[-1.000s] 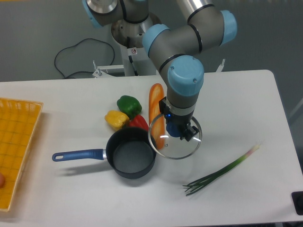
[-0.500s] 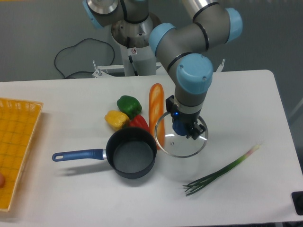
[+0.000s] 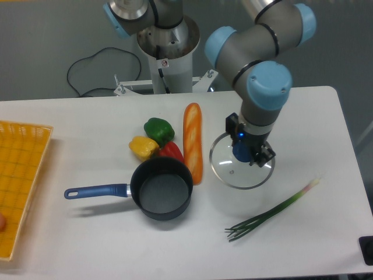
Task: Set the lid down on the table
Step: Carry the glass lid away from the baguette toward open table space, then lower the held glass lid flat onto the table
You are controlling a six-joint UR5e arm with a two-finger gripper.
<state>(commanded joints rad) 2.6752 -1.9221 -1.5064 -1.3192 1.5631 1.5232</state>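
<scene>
The lid [image 3: 233,170], a clear glass disc with a thin metal rim and a blue centre knob, hangs well above the white table [image 3: 303,122] to the right of the baguette. My gripper [image 3: 247,153] points down from above and is shut on the lid's blue knob. A faint shadow of the lid lies on the table below it. The lid is well clear of the dark saucepan [image 3: 161,188], which stands uncovered to the left.
A long baguette [image 3: 192,140] lies just left of the lid. Green, yellow and red peppers [image 3: 156,142] cluster behind the saucepan, whose blue handle [image 3: 96,191] points left. A green onion [image 3: 274,210] lies at front right. A yellow mesh tray [image 3: 20,178] sits at the left edge.
The gripper has carried the lid to the right, away from the saucepan and past the baguette, by less than half a lid's width over the second.
</scene>
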